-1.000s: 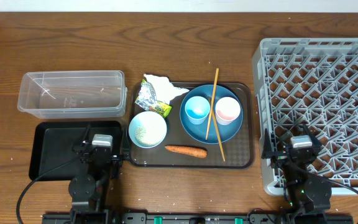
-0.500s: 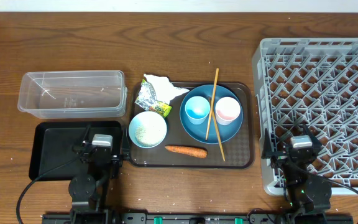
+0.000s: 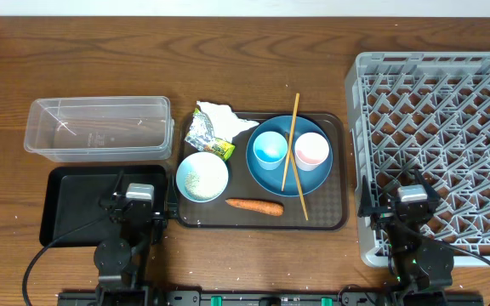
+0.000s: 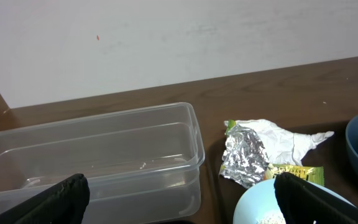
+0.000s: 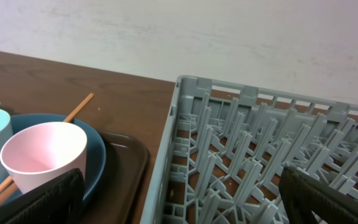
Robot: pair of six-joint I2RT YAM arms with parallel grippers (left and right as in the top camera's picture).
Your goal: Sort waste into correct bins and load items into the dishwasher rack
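Note:
On the brown serving tray (image 3: 330, 217) lie a crumpled wrapper (image 3: 211, 127), a carrot (image 3: 254, 205) and a pale blue bowl (image 3: 202, 176) holding rice grains. The blue plate (image 3: 266, 177) carries a light blue cup (image 3: 270, 150), a white-pink cup (image 3: 311, 151) and two chopsticks (image 3: 293, 127). To the left are the clear tub (image 3: 99, 127) and the black tray (image 3: 79, 204). My left gripper (image 4: 179, 198) stands open and empty over the black tray's right end, facing the tub (image 4: 104, 155) and wrapper (image 4: 253, 152). My right gripper (image 5: 182, 199) is open and empty above the rack's (image 3: 441, 127) near left corner.
The grey rack (image 5: 260, 143) fills the table's right side, its left wall close to the serving tray's edge (image 5: 129, 162). A white wall runs behind the table's far edge. Both arm bases sit at the near edge.

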